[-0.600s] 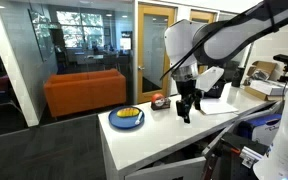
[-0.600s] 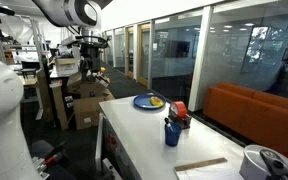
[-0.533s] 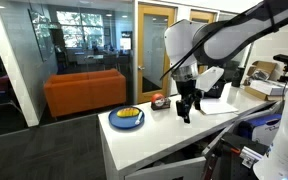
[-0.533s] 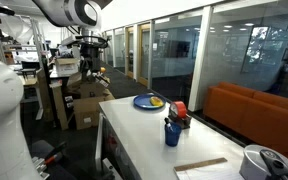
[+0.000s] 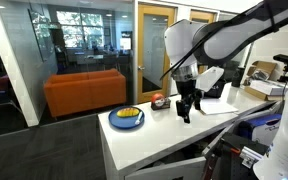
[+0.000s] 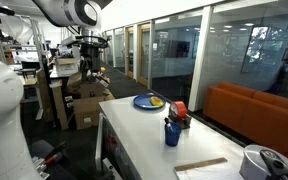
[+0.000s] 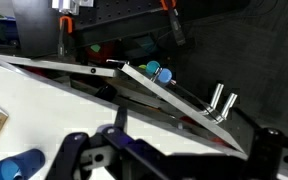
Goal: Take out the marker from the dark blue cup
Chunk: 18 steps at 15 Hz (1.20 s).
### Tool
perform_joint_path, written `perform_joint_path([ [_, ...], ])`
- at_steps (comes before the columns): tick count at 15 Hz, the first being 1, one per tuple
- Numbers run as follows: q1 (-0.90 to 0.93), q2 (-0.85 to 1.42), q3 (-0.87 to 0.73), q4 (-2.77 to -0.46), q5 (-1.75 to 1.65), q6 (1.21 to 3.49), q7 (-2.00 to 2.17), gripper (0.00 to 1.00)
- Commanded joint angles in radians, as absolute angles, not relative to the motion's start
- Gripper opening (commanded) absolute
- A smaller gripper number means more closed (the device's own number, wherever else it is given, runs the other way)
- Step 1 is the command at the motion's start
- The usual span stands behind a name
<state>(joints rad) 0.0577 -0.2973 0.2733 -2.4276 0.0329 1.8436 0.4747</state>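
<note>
The dark blue cup [image 6: 172, 133] stands on the white table [image 6: 134, 135], near the tape dispenser. The marker [image 6: 168, 120] is a thin dark stick poking out of the cup's top. My gripper [image 6: 90, 68] hangs open and empty in the air, near the table's edge. In an exterior view the gripper [image 5: 187, 108] overlaps the table, and I cannot pick out the cup there. In the wrist view the open fingers [image 7: 174, 165] frame the bottom edge, and a blue cup [image 7: 19, 165] shows at lower left.
A wide blue plate [image 5: 127, 119] with yellow contents lies on the table, and also shows in an exterior view [image 6: 147, 101]. A tape dispenser with a reddish roll [image 5: 159, 101] sits behind it. An orange sofa [image 5: 84, 92] and glass walls stand beyond. Desks and clutter [image 6: 69, 80] are behind the arm.
</note>
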Motion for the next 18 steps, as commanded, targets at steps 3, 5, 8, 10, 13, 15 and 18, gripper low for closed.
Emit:
perform_joint_path([
  [3, 0.078, -0.295, 0.253, -2.426, 0.027, 1.841, 0.479, 1.00],
  [5, 0.078, -0.295, 0.253, -2.426, 0.027, 1.841, 0.479, 1.00],
  [8, 0.078, -0.295, 0.253, -2.426, 0.027, 1.841, 0.479, 1.00],
  [10, 0.078, -0.295, 0.253, -2.426, 0.027, 1.841, 0.479, 1.00],
  [13, 0.078, -0.295, 0.253, -2.426, 0.027, 1.841, 0.479, 1.00],
  [15, 0.078, -0.280, 0.247, -2.408, 0.036, 1.840, 0.468, 1.00],
  [18, 0.065, -0.210, 0.237, -2.324, 0.029, 1.840, 0.488, 1.00],
])
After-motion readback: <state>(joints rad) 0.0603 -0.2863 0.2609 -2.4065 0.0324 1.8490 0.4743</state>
